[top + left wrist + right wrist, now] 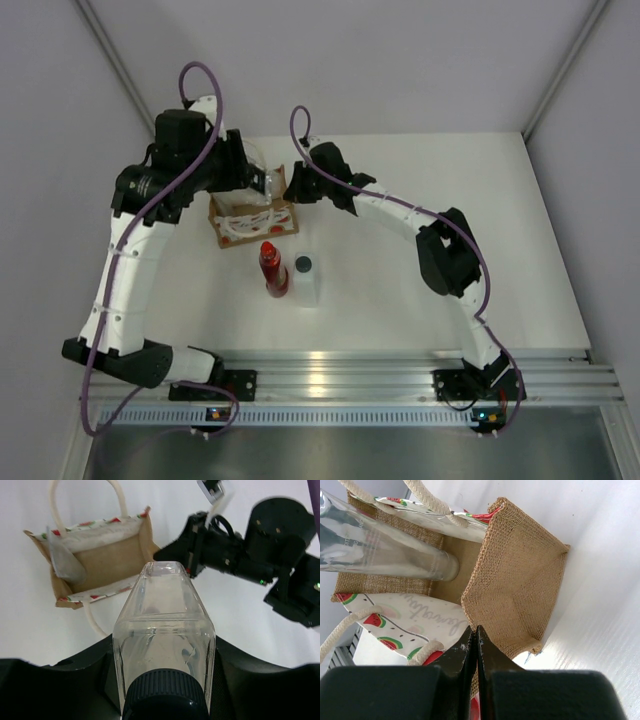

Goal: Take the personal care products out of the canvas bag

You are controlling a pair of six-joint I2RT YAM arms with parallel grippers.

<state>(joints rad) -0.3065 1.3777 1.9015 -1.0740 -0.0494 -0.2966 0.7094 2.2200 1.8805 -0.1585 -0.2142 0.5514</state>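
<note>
The canvas bag (252,220) stands at the back of the table, tan with watermelon-print sides and rope handles. My left gripper (262,182) is shut on a pale translucent bottle (164,625) with a dark ribbed cap and holds it over the bag (107,560). My right gripper (296,190) is shut on the bag's right rim; in the right wrist view its closed tips (476,630) pinch the burlap edge (520,570), with a pale greyish tube standing inside the bag. A red bottle (272,268) and a white bottle with a dark cap (305,280) stand in front of the bag.
A pale greyish thing (66,565) leans against the bag's left inner wall. The right arm's wrist (250,555) is close to the right of the bag. The aluminium rail (340,380) runs along the near edge.
</note>
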